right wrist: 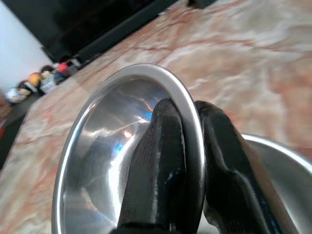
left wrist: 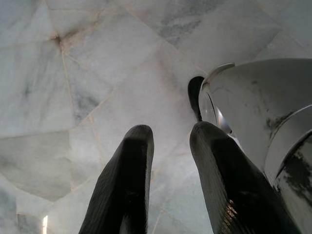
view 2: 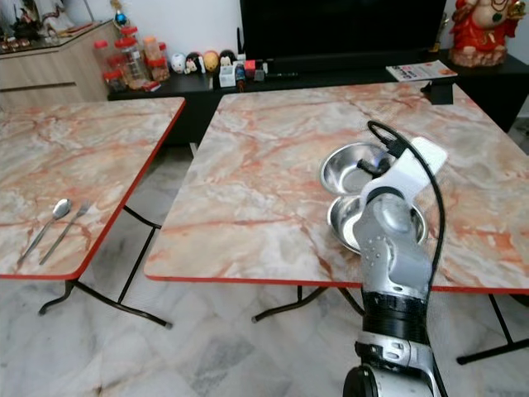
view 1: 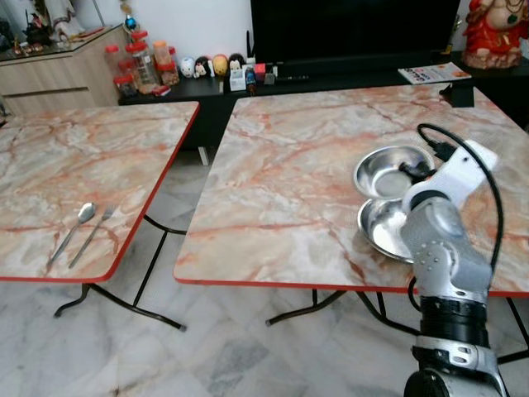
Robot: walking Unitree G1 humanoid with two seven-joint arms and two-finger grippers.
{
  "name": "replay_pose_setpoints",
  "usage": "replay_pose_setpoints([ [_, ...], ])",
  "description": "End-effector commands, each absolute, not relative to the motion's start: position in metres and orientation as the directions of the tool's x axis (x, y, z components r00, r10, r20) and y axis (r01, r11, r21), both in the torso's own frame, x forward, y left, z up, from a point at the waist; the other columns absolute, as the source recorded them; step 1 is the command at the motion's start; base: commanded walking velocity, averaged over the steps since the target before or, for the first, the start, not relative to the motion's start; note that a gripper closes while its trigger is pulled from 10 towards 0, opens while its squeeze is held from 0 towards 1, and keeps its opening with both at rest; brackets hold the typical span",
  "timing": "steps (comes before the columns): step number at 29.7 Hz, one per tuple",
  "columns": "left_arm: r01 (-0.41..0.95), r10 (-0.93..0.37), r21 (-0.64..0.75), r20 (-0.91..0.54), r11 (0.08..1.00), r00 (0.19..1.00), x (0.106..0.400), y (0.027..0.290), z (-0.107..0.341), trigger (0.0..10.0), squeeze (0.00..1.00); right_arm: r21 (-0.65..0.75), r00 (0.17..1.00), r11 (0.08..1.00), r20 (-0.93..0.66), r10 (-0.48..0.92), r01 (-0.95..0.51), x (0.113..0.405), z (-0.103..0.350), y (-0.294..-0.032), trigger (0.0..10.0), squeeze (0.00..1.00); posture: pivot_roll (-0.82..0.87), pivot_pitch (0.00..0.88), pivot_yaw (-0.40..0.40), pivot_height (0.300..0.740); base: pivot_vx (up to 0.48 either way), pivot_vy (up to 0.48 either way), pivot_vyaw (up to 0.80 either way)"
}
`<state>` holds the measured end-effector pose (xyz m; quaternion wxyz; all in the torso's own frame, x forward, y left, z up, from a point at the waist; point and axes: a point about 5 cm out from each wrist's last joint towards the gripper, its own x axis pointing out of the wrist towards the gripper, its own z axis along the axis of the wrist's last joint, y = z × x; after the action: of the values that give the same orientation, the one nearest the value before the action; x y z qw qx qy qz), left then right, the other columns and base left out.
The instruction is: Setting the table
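Two marble-patterned tables with red edging stand side by side on a pale marble floor (view 1: 231,356), and behind them, along the top of the frame, I see a dark TV cabinet (view 1: 331,78) lined with small figurines (view 1: 211,64), red-lidded jars (view 1: 140,62) and a magazine (view 1: 434,73). On the right table (view 1: 289,182), at centre right of the frame, one steel bowl sits and another is held in the air beyond it, the far bowl (view 1: 384,169) just above the near bowl (view 1: 384,227). My right gripper (right wrist: 190,161) is clamped on the far bowl's rim, one finger inside the bowl and one outside, and the wrist view shows the bowl tipped up with its open side facing the camera. My right arm (view 1: 442,248) covers part of the near bowl. On the left table (view 1: 74,174), at lower left of the frame, a spoon (view 1: 73,229) and a fork (view 1: 92,234) lie parallel and just apart, their heads pointing up and right, handles toward the table's near edge. My left gripper (left wrist: 168,180) hangs over the floor tiles with its fingers parted.
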<state>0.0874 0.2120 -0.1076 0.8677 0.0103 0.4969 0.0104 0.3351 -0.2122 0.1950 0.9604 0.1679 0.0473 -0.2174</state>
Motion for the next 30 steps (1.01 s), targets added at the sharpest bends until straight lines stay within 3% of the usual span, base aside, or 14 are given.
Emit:
replay_pose_setpoints([
  [1,-0.001,0.038,0.043,-0.868,0.999,0.495,0.085,0.218,-0.107,10.0,0.0,0.286,0.893,0.846,-0.173,-0.416,0.45,0.329,0.198,-0.214,10.0,0.0,-0.15,0.019,0.1,0.736,0.0,0.0,0.0],
  [15,0.013,0.035,0.048,-0.867,0.999,0.496,0.087,0.221,-0.106,10.0,0.0,0.334,0.834,0.773,-0.332,-0.44,0.54,0.308,0.172,-0.213,10.0,0.0,-0.16,0.025,0.115,0.736,0.0,0.0,0.0],
  [30,0.019,0.034,0.05,-0.868,0.999,0.496,0.087,0.221,-0.106,10.0,0.0,0.358,0.802,0.72,-0.334,-0.496,0.594,0.312,0.161,-0.223,10.0,0.0,-0.16,0.023,0.119,0.736,0.0,0.0,0.0],
])
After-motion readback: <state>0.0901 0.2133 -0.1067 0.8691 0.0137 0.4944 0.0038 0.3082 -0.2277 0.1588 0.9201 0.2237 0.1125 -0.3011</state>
